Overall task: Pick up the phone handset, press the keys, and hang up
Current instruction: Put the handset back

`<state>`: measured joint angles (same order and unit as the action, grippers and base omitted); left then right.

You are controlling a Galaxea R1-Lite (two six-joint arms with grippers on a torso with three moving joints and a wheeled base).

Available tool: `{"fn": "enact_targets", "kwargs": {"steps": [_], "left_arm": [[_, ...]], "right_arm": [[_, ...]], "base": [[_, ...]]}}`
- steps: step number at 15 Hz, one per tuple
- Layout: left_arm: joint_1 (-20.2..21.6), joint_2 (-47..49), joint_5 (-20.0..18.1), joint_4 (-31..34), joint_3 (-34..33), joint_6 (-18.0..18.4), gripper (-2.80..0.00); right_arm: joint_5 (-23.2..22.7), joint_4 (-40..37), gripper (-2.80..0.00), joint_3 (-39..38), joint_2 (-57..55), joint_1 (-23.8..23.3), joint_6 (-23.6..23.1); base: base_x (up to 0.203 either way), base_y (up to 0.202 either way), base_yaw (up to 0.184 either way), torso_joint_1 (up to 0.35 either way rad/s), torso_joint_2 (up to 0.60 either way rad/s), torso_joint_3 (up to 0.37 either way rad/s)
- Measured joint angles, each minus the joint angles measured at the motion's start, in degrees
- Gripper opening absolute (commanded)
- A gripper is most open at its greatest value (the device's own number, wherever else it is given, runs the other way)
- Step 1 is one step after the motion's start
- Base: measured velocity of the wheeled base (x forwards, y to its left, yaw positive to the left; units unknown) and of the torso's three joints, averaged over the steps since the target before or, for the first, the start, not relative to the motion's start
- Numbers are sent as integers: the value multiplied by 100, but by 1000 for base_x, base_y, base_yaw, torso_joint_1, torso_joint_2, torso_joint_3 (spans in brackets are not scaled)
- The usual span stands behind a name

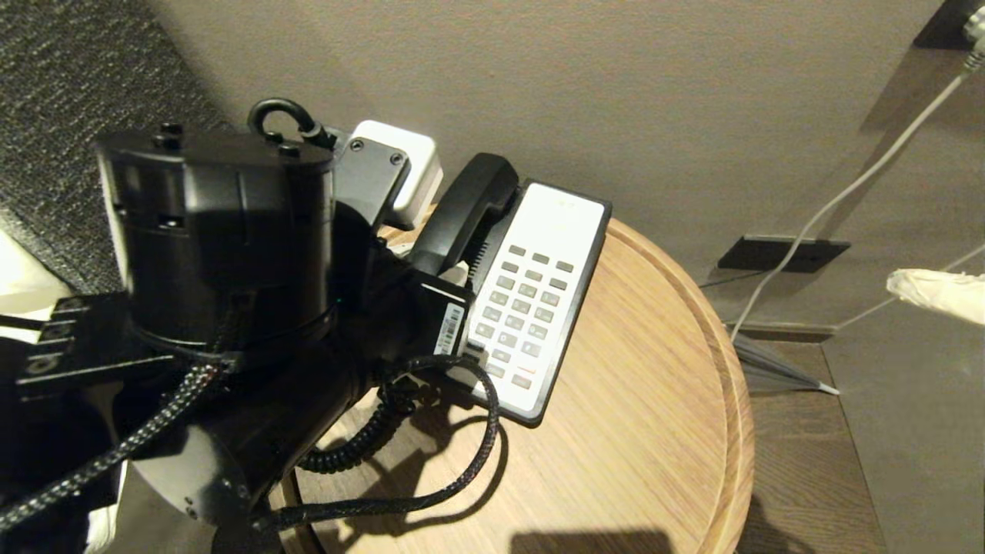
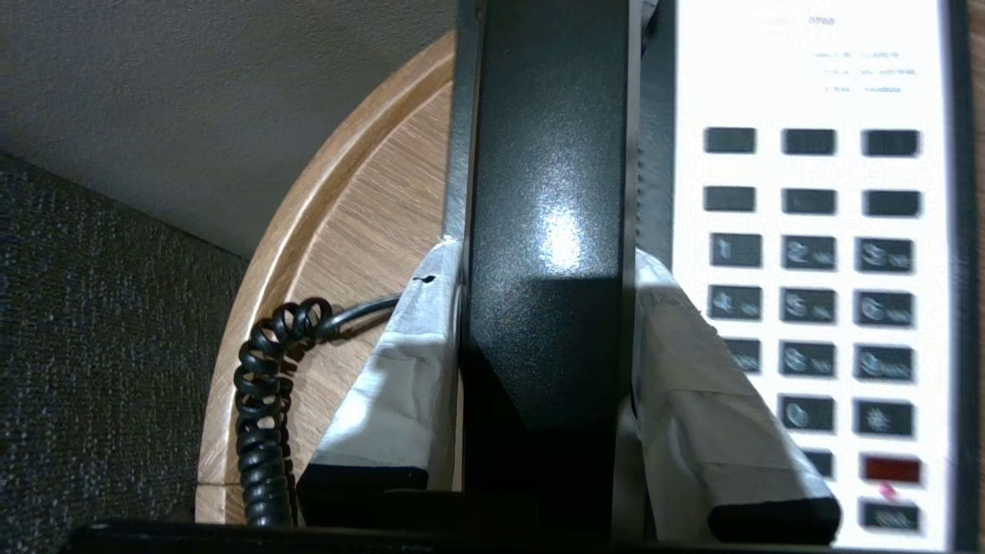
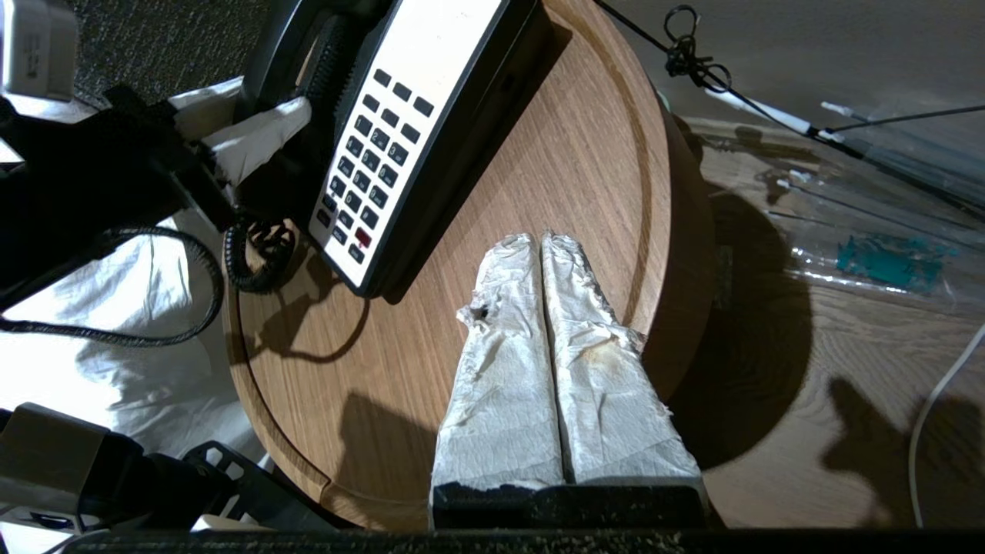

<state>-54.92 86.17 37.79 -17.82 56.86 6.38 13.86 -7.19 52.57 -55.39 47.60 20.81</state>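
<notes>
With handset (image 2: 546, 231) between my L gripper (image 2: 539, 362) fingers (image 2: 400, 385), jaws about half open and pressed on both its sides, it's gripped but seems not yet lifted, lying on phone base (image 1: 539, 300) at table's (image 1: 639, 431) back-left edge. Step: pickup. Next, I reckon: lift straight up, mind coiled cord (image 2: 262, 400). R gripper (image 3: 542, 254) idle off table's right edge, jaws together, empty.

Round wooden counter (image 1: 654, 400) with a raised rim, standing against a beige wall (image 1: 616, 92). White square box (image 1: 408, 165) on my left arm, by the wall. Thin white cable (image 1: 846, 188) hangs down the wall on the right. Wood-plank floor (image 1: 800, 462) right of the counter; dark speckled upholstered panel at upper left.
</notes>
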Motion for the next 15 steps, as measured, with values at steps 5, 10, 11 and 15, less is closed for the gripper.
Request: {"fn": "enact_targets", "kwargs": {"steps": [5,10,11,15], "left_arm": [[52,140,-12,12,68,-4,-280],[46,267,-59,22,215,-7,-280],[47,273,-125,20,216,-4,-280],[49,281,-177,33,238,11,0]], "right_arm": [[-6,28,-280,-26,0,0,0],[-15,52,-280,-56,-11,2,9],[-15,55,-280,-54,-17,0,9],[-15,50,-280,-52,-26,0,9]], "base": [[0,0,0,0,0,0],[0,0,0,0,0,0],[0,0,0,0,0,0],[0,0,0,0,0,0]]}}
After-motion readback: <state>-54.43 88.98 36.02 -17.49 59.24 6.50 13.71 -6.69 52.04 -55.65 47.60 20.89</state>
